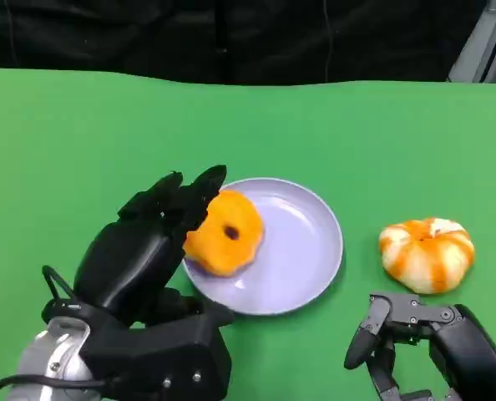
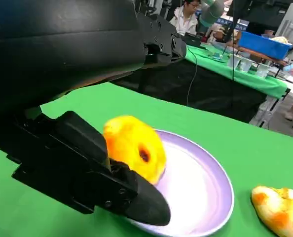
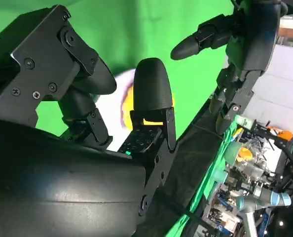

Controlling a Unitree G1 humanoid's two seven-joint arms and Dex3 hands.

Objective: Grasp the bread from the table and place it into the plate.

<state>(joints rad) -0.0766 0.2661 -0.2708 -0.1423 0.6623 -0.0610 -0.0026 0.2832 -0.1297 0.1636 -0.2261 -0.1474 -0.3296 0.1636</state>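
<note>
Head view: the left hand (image 1: 152,251) is open beside the bread (image 1: 224,231), an orange ring-shaped piece, its fingers (image 1: 189,196) at the side away from the plate's middle. The bread sits over the near-left part of the lilac plate (image 1: 306,251); whether it rests on the plate or hangs just above it is hard to tell. The right hand (image 1: 415,342) holds nothing, fingers apart, just short of a striped bun (image 1: 427,254) lying on the green table (image 1: 81,142) beyond its fingertips.

Left wrist view: the bread (image 2: 134,153) is seen between the upper fingers and the thumb (image 2: 112,190), over the plate (image 2: 210,197). The bun (image 2: 279,210) lies to the right of the plate.

Right wrist view: the right hand's fingers (image 3: 151,94) are curled and bare, with a blurred patch of orange and the pale plate beyond them.
</note>
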